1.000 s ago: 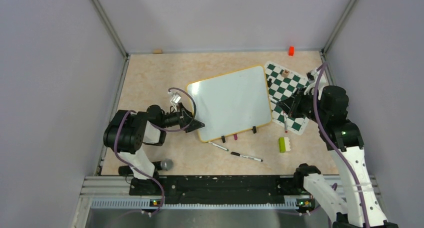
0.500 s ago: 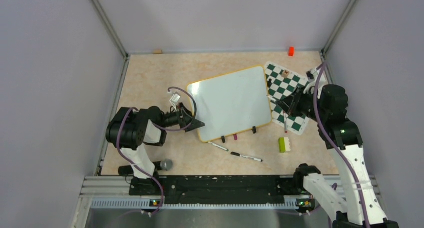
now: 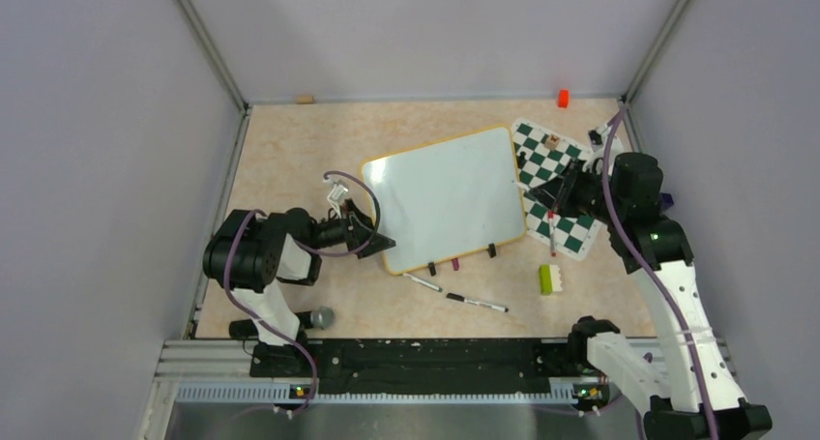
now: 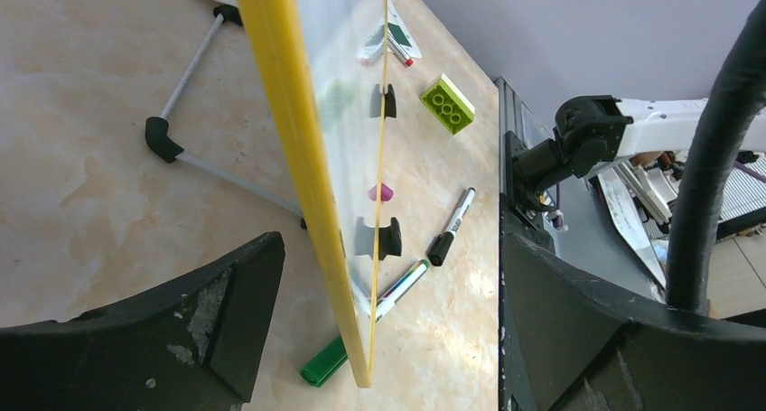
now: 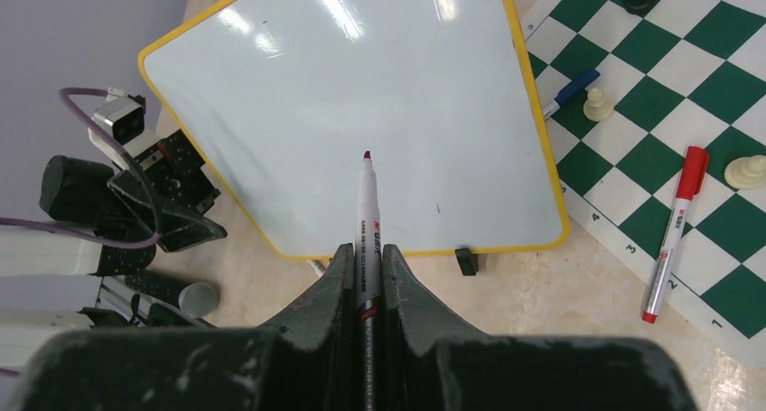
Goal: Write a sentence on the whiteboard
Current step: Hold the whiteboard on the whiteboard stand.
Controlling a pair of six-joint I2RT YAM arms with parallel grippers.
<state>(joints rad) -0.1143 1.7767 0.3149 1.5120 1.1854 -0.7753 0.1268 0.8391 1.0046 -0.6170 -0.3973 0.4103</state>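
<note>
Whiteboard: the whiteboard (image 3: 445, 198) stands mid-table, propped at a slant on a wire stand, with its two clip feet toward the arms.
Writing: the glossy face is blank; no marker stroke shows on it in any view.
Left gripper: the left gripper (image 3: 375, 229) has its fingers spread wide, one on each side of the board's yellow frame at the near-left corner. There is a gap on both sides, so it is not pinching.
Why there: probably so it can clamp and steady the board against the pen's push.
Right gripper: the right gripper (image 5: 367, 253) is clamped tight on an uncapped marker (image 5: 368, 203), whose reddish tip sticks straight out ahead of the fingers.
Why held so: the pen lies along the fingers so that the wrist can steer the tip like a hand writing.
Tip: it is aimed at the board, but from above the gripper hangs over the chess mat (image 3: 571, 229) just right of the board, apart from it.
Step in hand: the approach, judging by this; the board is not yet gripped and the first stroke not yet begun.
</note>
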